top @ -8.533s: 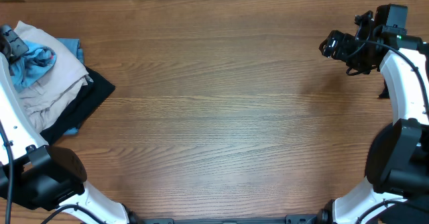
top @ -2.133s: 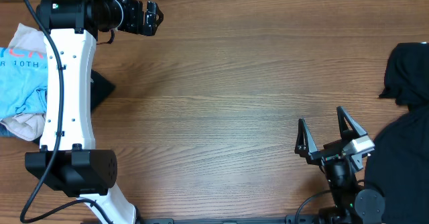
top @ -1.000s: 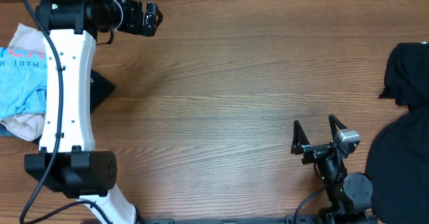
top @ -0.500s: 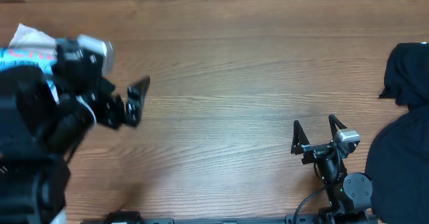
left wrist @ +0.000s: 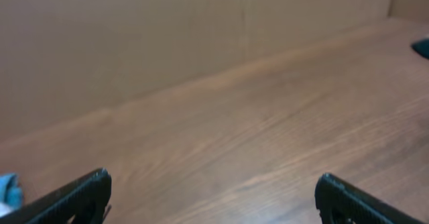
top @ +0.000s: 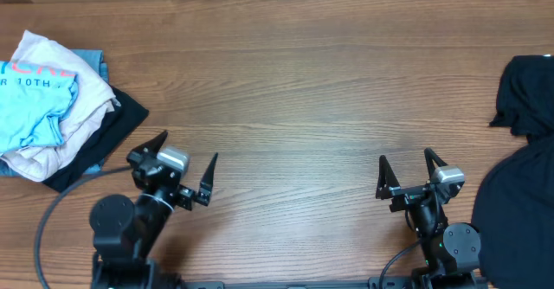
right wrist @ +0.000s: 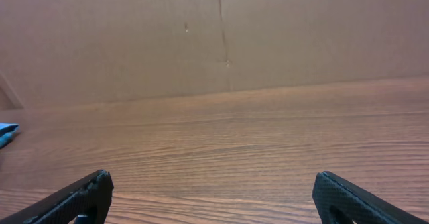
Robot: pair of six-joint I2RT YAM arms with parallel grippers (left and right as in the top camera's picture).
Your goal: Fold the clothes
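Held well above the near part of the table, both arms have their pincers spread wide apart, with nothing between the fingers. The left gripper sits over the table's near-left part and the right gripper over its near-right part, each above bare wood. The wrist cameras show the same: two dark fingertips far apart, open wood grain between them and a brown wall rising past the table's far edge.

The clothes lie in a crumpled heap at the table's far-left corner, unfolded and clear of both grippers. On top is a light blue T-shirt with dark lettering and a red-orange mark. An off-white garment is bunched under and around it. A black garment sticks out from beneath, toward the table's middle. More black cloth lies at the table's right edge.
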